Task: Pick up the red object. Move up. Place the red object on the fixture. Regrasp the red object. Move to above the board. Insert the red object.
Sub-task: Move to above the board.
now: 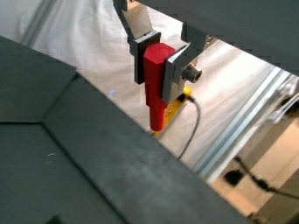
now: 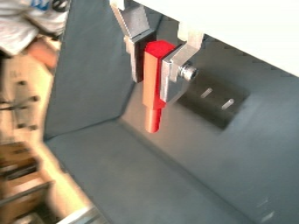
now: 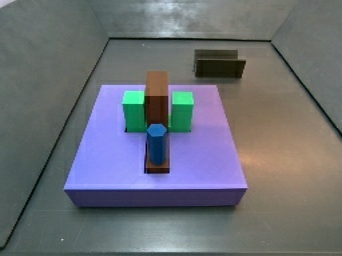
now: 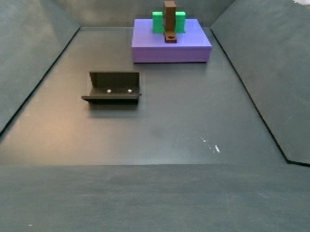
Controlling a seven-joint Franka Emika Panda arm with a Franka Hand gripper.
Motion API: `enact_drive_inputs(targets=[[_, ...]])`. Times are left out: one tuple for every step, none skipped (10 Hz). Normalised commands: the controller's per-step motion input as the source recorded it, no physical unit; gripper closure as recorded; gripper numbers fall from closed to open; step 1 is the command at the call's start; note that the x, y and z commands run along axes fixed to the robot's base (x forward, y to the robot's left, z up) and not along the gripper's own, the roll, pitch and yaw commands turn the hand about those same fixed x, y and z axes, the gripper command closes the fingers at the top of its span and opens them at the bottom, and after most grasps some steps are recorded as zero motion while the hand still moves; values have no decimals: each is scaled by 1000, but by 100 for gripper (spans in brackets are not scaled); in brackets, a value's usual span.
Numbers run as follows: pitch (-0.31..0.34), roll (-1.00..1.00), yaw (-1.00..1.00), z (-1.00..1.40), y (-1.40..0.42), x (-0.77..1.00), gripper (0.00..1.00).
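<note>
One red object (image 1: 156, 83) (upright) between claw (image 1: 159, 54) fingers

You're looking at a lab test rig, not a home or shop. Dark grey walled pen w/ a bare floor (image 4: 182, 127) in both side views; only purpose-made bits on it: the board (image 3: 160, 160) w/ green blocks (image 3: 134, 110), and the fixture (image 4: 112, 88). Wrist views show the gripper (image 1: 162, 52) clamping the red object (image 1: 156, 83) above the pen wall, w/ cables (image 1: 251, 175) and white sheeting (image 1: 70, 35) beyond.
</note>
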Motion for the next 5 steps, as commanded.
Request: enact_drive_inputs(targets=[[144,-1000,0,240,-1400,-884,100],[132,-1000,17,243,-1400,-939,100],[130,-1000,25,221,-1400,-950,100],[127,-1000,33,221,-1400,-934,100],[122,-1000,46,148,-974,-666,100]])
